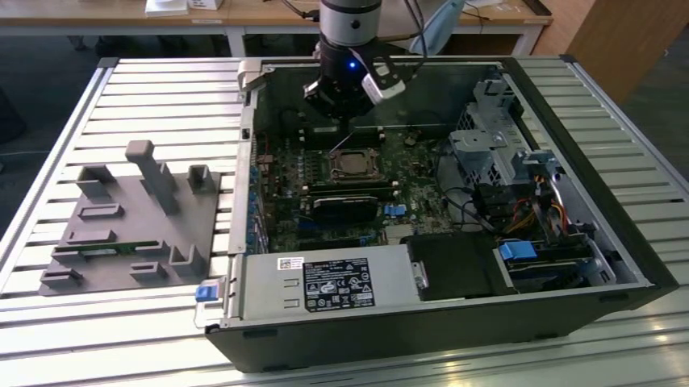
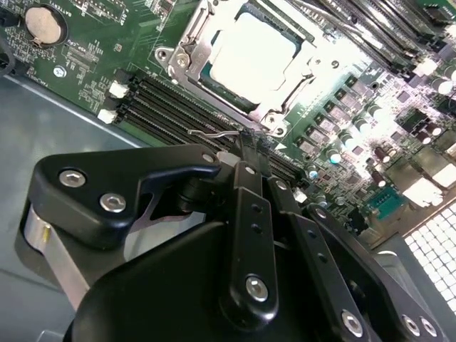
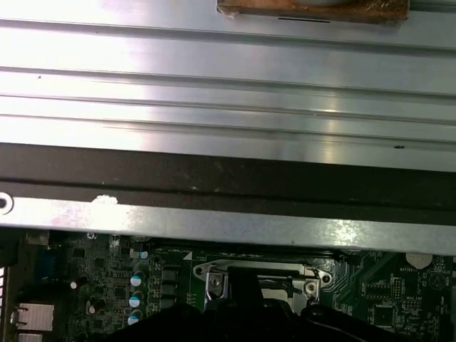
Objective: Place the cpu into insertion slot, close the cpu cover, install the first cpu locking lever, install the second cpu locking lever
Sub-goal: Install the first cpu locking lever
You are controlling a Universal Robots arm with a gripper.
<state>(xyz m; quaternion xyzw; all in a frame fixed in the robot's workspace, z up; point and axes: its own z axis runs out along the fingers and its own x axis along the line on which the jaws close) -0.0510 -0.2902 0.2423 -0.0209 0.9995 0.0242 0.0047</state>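
Note:
The cpu (image 2: 253, 57) lies flat in the insertion slot (image 1: 352, 166), its pale metal top showing. The silver cpu cover (image 2: 206, 80) is down around it, framing the chip. My gripper (image 2: 246, 146) hangs just off one corner of the socket with its black fingers shut together. A thin wire cpu locking lever (image 2: 212, 132) stands raised and meets the fingertips; I cannot tell whether it is pinched. In the exterior view the gripper (image 1: 339, 129) sits above the board behind the socket. The cover's edge (image 3: 214, 271) shows in the first wrist view too.
The open computer case (image 1: 603, 242) lies on a slatted table. A black card (image 1: 350, 205) and the power supply (image 1: 323, 282) sit in front of the socket. Memory slots (image 2: 178, 107) run beside it. A grey fixture block (image 1: 135, 218) stands at the exterior view's left.

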